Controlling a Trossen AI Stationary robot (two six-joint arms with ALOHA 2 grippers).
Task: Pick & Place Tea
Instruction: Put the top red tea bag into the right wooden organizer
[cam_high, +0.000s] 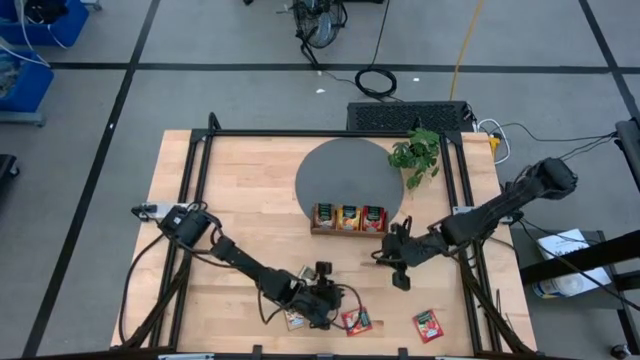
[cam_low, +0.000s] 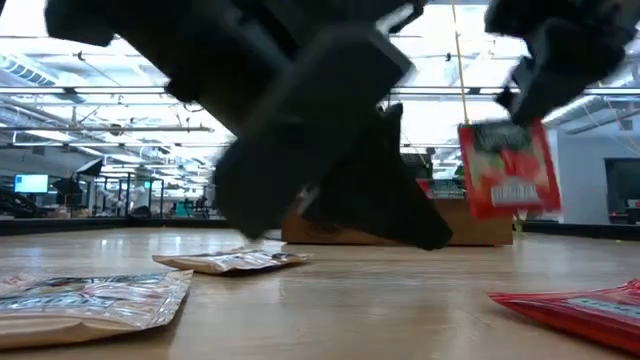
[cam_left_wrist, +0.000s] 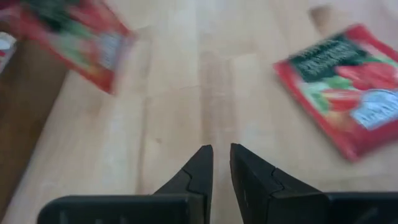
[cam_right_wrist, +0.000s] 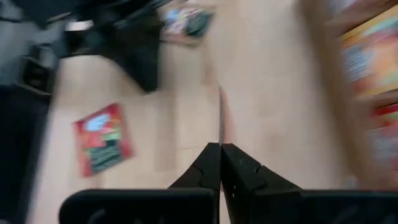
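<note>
A red tea sachet (cam_low: 508, 168) hangs above the table with my right gripper (cam_high: 397, 266) shut on it. In the right wrist view it shows edge-on as a thin line (cam_right_wrist: 221, 115). My left gripper (cam_left_wrist: 221, 154) hovers low near the table's near edge (cam_high: 332, 304). Its fingers stand a narrow gap apart with nothing between them. Two more red sachets (cam_high: 357, 320) (cam_high: 428, 325) lie flat on the wood. A beige one (cam_high: 295, 318) lies by the left arm. The wooden tray (cam_high: 348, 230) holds upright sachets. My right gripper pinches the red sachet by its top edge (cam_low: 497, 130) between its two fingers, which come from above, slanting down. The sachet hangs below them, nearly upright and flat-faced to the low view, lifted clear of the table.
A grey round mat (cam_high: 340, 175) lies behind the tray and a small green plant (cam_high: 418, 155) stands at the far right. Black frame rails (cam_high: 200, 170) run along the table's sides. Bare wood stretches across the left half.
</note>
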